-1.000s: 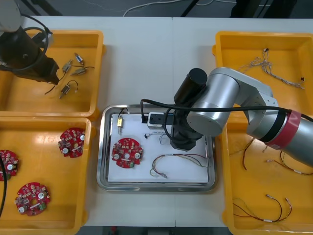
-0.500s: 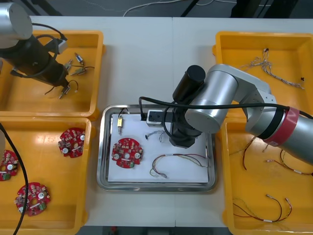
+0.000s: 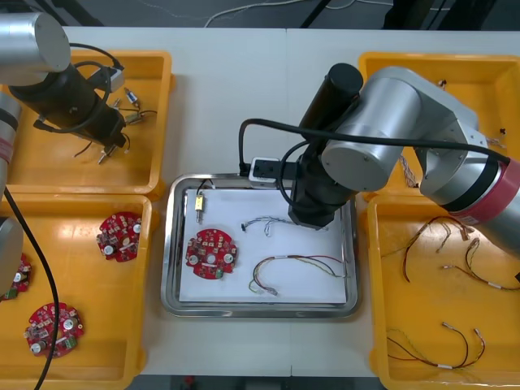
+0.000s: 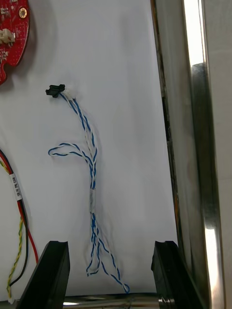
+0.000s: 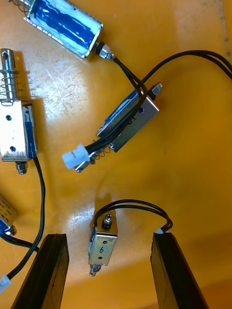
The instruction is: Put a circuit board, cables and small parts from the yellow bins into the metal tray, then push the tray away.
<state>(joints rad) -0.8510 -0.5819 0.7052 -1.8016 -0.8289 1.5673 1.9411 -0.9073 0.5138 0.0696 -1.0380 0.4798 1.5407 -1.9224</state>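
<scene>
Right gripper (image 4: pixel 110 246) raised | fingers (image 4: pixel 53 275) wide | apparently clear of cable (image 4: pixel 89 159)

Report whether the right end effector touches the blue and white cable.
Apart. Right wrist view: the right end effector is open, fingers flanking the blue and white cable, white tray floor showing in both gaps.

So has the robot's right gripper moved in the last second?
Yes. In the front view the right gripper has shifted toward the far rim of the metal tray, away from the red and yellow cable lying in the tray.
</scene>
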